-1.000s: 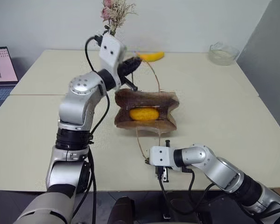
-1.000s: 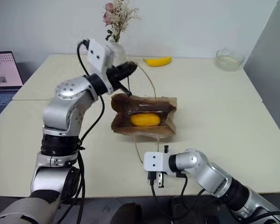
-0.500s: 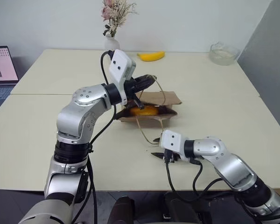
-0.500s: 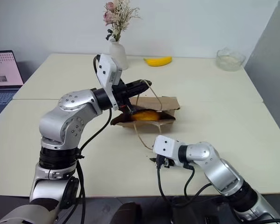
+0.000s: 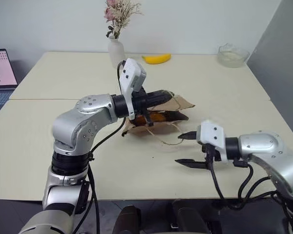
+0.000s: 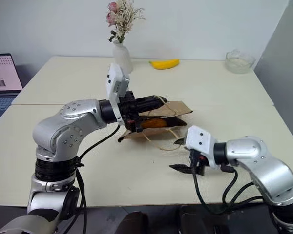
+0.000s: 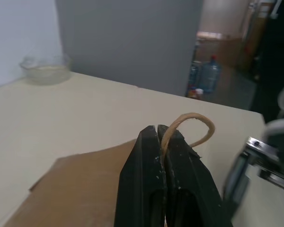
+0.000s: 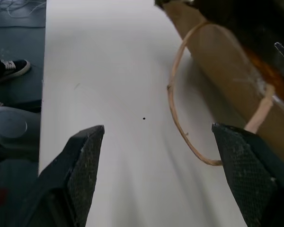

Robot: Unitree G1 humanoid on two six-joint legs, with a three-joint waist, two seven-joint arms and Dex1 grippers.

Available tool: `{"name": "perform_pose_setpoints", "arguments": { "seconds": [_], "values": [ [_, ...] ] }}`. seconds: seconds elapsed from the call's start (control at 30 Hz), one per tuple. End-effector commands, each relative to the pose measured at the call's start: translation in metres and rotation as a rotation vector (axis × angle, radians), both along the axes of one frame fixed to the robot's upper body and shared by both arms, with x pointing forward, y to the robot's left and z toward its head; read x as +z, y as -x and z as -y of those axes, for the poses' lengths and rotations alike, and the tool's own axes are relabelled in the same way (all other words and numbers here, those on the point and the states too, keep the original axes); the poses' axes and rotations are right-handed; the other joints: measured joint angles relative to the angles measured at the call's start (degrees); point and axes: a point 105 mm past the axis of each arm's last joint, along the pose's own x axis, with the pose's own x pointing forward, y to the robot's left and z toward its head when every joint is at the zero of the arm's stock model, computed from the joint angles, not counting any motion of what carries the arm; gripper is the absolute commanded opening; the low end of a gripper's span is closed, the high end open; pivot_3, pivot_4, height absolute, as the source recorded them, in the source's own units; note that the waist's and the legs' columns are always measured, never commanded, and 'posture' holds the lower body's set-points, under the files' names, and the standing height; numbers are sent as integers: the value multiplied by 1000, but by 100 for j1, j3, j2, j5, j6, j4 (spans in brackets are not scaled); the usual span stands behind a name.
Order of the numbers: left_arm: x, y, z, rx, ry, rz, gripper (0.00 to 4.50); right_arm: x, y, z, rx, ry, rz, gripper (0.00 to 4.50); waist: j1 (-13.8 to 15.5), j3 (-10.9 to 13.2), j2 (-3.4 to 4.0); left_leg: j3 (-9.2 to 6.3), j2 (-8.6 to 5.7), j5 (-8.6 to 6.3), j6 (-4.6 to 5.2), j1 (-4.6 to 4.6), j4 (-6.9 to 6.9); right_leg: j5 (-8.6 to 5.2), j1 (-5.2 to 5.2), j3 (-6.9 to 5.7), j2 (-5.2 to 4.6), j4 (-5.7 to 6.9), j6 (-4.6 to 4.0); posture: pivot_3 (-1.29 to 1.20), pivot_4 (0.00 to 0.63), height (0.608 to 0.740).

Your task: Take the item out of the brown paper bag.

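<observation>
Right tool point(image 5: 186, 149) has risen, now wide; left tool point(image 7: 162, 142) still pinches bag handle point(image 7: 191, 124).

Left fingers point(image 5: 162, 93) over brown paper bag point(image 5: 178, 103), right fingers point(image 5: 186, 149) spread

Support surface: cream table point(image 5: 49, 141), seam running across left half. Brown paper bag point(image 5: 178, 103) lies on table near centre, creased, mouth slightly raised; tan loop handle point(image 5: 163, 140) trails on tabletop beside it. Far edge: white vase point(image 5: 116, 52) with dried flowers, upright; banana point(image 5: 156, 59) just beside it, apart; clear glass bowl point(image 5: 233, 54) at far right corner. Laptop point(image 5: 1, 73) at far left, resting surface not discernible.
</observation>
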Motion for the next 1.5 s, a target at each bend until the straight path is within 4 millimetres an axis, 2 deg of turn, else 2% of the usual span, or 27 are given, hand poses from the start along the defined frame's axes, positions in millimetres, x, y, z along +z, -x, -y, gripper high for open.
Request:
{"name": "perform_pose_setpoints", "arguments": {
  "seconds": [0.03, 0.17, 0.3, 0.4, 0.47, 0.53, 0.63, 0.83, 1.03, 1.07, 1.17, 1.2, 1.33, 1.5],
  "values": [
    [9, 20, -2, -98, -14, 33, 0, 10, 11, 6, 41, 5, -1, 3805, 2, 1, 2, -1, 0, 0, 0, 0, -2, 0, 0, -1, 0, -1, 0, 0, 150, 740],
    [5, 22, -3, -96, -24, 24, 0, 7, 15, 25, 26, 46, -41, 3805, 9, 2, 2, 2, -7, 0, 0, -1, -1, -1, 3, 0, 0, -8, 0, 0, 150, 740],
    [2, 21, -2, -88, -33, 23, 0, 32, 22, 18, 53, -158, -124, 3805, 4, 7, -8, 5, -11, 0, 1, -2, 4, 1, 5, 3, 0, -8, 2, 0, 150, 740],
    [2, 15, -2, -63, -32, 27, 0, 41, 33, 6, 102, -289, -221, 3805, 0, 7, -8, 2, -7, 0, 0, 0, 2, 1, 5, 1, 0, -5, 2, 0, 150, 740],
    [2, 14, -2, -58, -33, 29, 0, 40, 37, -1, 103, -308, -243, 3805, 2, 7, -7, -2, 0, 0, 0, -2, 0, 1, 4, -2, 0, -5, 1, 0, 150, 740],
    [2, 12, -2, -51, -30, 30, 0, 35, 21, -7, -1, -311, -184, 3805, -2, 7, -7, -2, 0, 0, 0, -2, -4, 0, 2, -1, 0, -5, 1, 0, 150, 740],
    [3, 9, -2, -39, -28, 39, 0, 20, 21, -16, -4, -212, -133, 3805, -1, 8, -5, 2, -3, 0, 0, -2, -3, 0, 0, 2, 0, -5, 0, 0, 150, 740],
    [9, 4, -2, -20, -8, 60, 0, -7, -3, -48, -88, -188, -90, 3805, -8, 8, -6, 5, -2, 0, 0, -3, -2, 0, -1, 5, 0, -8, 1, 0, 150, 740],
    [15, -1, -5, 4, 6, 77, 0, -21, -28, -69, -202, -189, -24, 3805, -1, 8, -6, 2, -1, 0, 0, -10, -3, 0, -5, 2, 0, -10, 1, 0, 150, 740],
    [16, -1, -5, 4, 6, 79, 0, -22, -33, -72, -227, -190, -10, 3805, -1, 8, -6, 3, -1, 0, 0, -10, -3, 0, -5, 3, 0, -11, 1, 0, 150, 740],
    [14, 1, -5, -1, 4, 82, 0, -21, -45, -77, -288, -203, 15, 4389, -2, 8, -5, 3, -1, 0, 0, -10, -3, 0, -6, 3, -1, -9, 1, 0, 150, 740],
    [14, 1, -5, -1, 4, 83, 0, -22, -47, -77, -298, -200, 25, 4448, -2, 8, -6, 3, -1, 0, 0, -10, -3, 0, -6, 3, -1, -9, 1, 0, 150, 740],
    [14, 1, -5, -1, 7, 84, 0, -22, -58, -78, -348, -151, 159, 4448, -2, 8, -6, 3, -2, 0, 0, -10, -2, 0, -6, 3, -1, -9, 1, 0, 150, 740],
    [19, -2, -7, 11, 25, 87, 0, -24, -67, -77, -328, -10, 374, 4448, -3, 8, -5, 3, -1, 0, 0, -10, -3, 0, -8, 3, -1, -9, 1, 0, 150, 740]
  ]
}}
